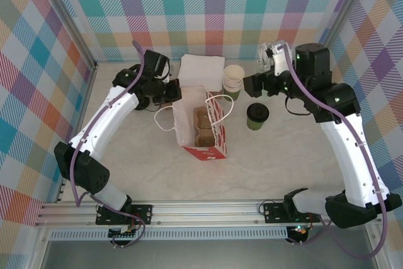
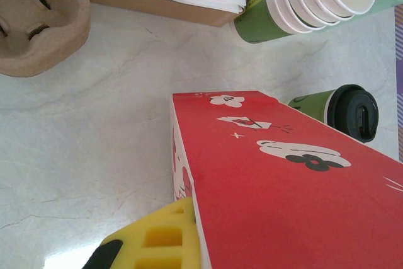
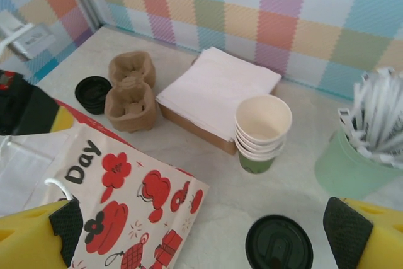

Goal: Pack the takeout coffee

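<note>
The takeout coffee (image 1: 257,116), a dark green paper cup with a black lid on it, stands on the table right of the red-and-white paper bag (image 1: 211,131). The left wrist view has the coffee (image 2: 343,108) beyond the bag's red side (image 2: 283,187). My left gripper (image 1: 171,91) is shut on the bag's upper left edge; one yellow finger (image 2: 157,237) presses against the bag wall and the other is hidden behind it. My right gripper (image 1: 250,85) hangs open above and behind the coffee (image 3: 279,242), whose lid is well below its wide-spread fingers (image 3: 343,228). A brown cup carrier (image 1: 204,127) sits inside the bag.
Stacked green cups (image 1: 233,80) stand behind the coffee, next to a pile of white napkins (image 1: 201,66). A pale-green holder of white sticks (image 3: 352,162) is at the right. A spare carrier (image 3: 131,89) and a small stack of black lids (image 3: 93,92) lie behind the bag. Checked walls enclose the table.
</note>
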Action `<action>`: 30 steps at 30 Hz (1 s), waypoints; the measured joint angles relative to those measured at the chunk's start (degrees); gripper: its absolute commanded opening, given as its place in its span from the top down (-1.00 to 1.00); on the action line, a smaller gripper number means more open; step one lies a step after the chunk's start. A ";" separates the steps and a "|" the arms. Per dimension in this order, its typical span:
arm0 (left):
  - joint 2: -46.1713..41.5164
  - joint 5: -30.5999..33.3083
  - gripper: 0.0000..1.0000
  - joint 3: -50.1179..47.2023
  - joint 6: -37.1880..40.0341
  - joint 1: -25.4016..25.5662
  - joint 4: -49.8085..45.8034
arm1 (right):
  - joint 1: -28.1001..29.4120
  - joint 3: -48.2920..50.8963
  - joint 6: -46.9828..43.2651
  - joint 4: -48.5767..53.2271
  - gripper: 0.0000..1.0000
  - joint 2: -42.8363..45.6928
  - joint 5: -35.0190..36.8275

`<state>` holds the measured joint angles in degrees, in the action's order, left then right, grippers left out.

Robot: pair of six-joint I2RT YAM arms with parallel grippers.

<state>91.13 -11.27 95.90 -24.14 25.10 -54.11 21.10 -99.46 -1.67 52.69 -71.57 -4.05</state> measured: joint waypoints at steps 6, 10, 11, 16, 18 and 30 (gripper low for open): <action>0.22 0.00 1.00 1.05 0.00 0.00 -0.39 | -5.44 5.25 4.02 1.40 -1.00 1.25 0.70; 0.26 -0.04 1.00 1.90 0.00 0.00 -0.63 | -7.28 7.10 4.79 2.10 -0.99 1.38 1.84; 0.26 -0.04 0.92 2.01 0.00 0.00 -0.70 | -7.65 7.63 4.94 2.25 -0.99 1.49 2.14; 0.26 -0.17 0.46 2.29 -0.24 0.00 -1.33 | -8.74 10.12 5.25 2.64 -0.99 1.79 3.23; 0.26 -0.02 0.40 2.29 -0.15 0.00 -1.44 | -8.76 11.08 5.33 2.73 -0.99 1.79 3.52; 0.26 2.43 -0.19 7.54 4.81 0.00 -6.38 | -9.09 12.04 4.17 4.22 -0.99 1.77 6.23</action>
<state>91.39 -8.84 103.44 -19.33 25.10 -60.49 12.01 -87.42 2.50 56.90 -69.80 2.17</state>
